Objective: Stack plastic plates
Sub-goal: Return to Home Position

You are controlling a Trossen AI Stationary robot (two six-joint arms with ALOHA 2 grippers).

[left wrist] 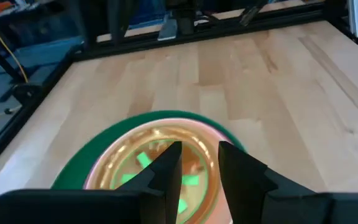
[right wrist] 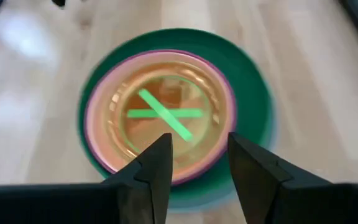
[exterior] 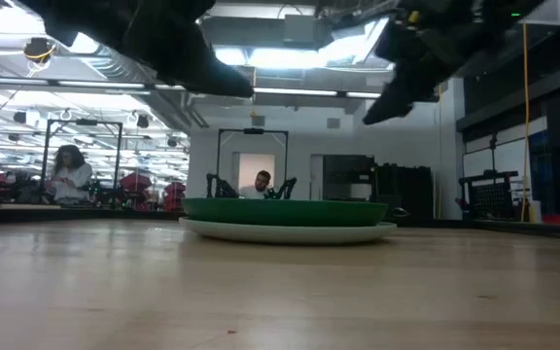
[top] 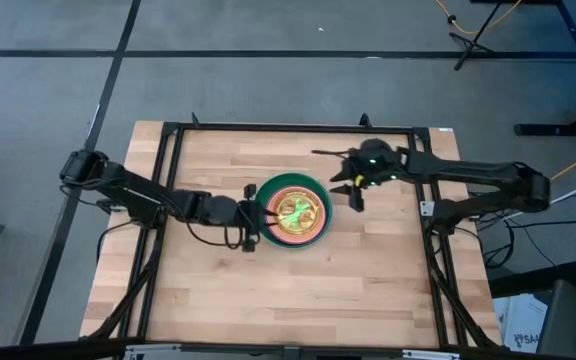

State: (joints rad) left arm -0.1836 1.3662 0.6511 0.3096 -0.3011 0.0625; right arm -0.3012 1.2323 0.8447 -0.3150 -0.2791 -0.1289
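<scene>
The plastic plates (top: 293,210) sit nested in one stack at the table's middle. A dark green plate (right wrist: 253,93) is outermost, with a magenta rim, a peach and orange plate and a translucent lime green plate with a green cross (right wrist: 163,113) inside it. In the low view a pale plate (exterior: 285,232) lies under the green one (exterior: 285,211) and rests on the table. My left gripper (top: 258,216) hovers open over the stack's left edge (left wrist: 199,163). My right gripper (top: 353,192) hangs open above the stack's right side (right wrist: 197,155). Both are clear of the plates.
The wooden table (top: 268,290) is ringed by a black frame (top: 288,128). Bare wood lies on the near side of the stack and on both of its flanks. In the low view people sit at benches (exterior: 66,175) in the room far behind the table.
</scene>
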